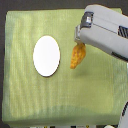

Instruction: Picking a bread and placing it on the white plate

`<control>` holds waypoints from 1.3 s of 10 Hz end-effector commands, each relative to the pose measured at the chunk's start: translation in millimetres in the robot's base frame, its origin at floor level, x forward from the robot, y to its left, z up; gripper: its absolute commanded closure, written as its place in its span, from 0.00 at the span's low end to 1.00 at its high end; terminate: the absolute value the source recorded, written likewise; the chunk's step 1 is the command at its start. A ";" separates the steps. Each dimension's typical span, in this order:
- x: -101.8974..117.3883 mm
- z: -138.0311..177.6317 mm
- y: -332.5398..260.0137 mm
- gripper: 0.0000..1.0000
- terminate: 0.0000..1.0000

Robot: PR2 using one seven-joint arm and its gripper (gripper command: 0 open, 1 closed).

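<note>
Golden-orange, the bread [76,56] hangs just beside the white plate [46,56], on the exterior view's right of it, its upper end tucked under the gripper [80,42]. The claw looks clamped on that tip, letting the loaf dangle long-ways. The plate sits bare on the green cloth [30,100], so the placing isn't done yet.

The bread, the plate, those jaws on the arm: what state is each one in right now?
bread: hangs tilted just below the arm's front end, to the exterior view's right of the plate, not on it.
white plate: flat on the green cloth, nothing on it.
gripper: right at the bread's upper end; the jaws are shut on it, holding it.
green cloth: spread flat under everything.
</note>
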 end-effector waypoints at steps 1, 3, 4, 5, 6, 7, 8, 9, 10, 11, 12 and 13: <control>8.6 19.2 13.9 1.00 0.00; 13.9 13.1 56.8 1.00 0.00; 16.6 12.3 68.8 1.00 0.00; 18.5 11.0 89.6 1.00 0.00; 20.1 10.6 97.3 1.00 0.00; 21.3 7.6 113.2 1.00 0.00; 19.0 2.5 133.1 1.00 0.00; 16.5 -1.8 145.2 1.00 0.00; 10.3 -13.0 169.7 1.00 0.00; 7.9 -20.4 179.2 1.00 0.00; 6.7 -30.0 202.8 1.00 0.00; 8.0 -32.2 218.2 1.00 0.00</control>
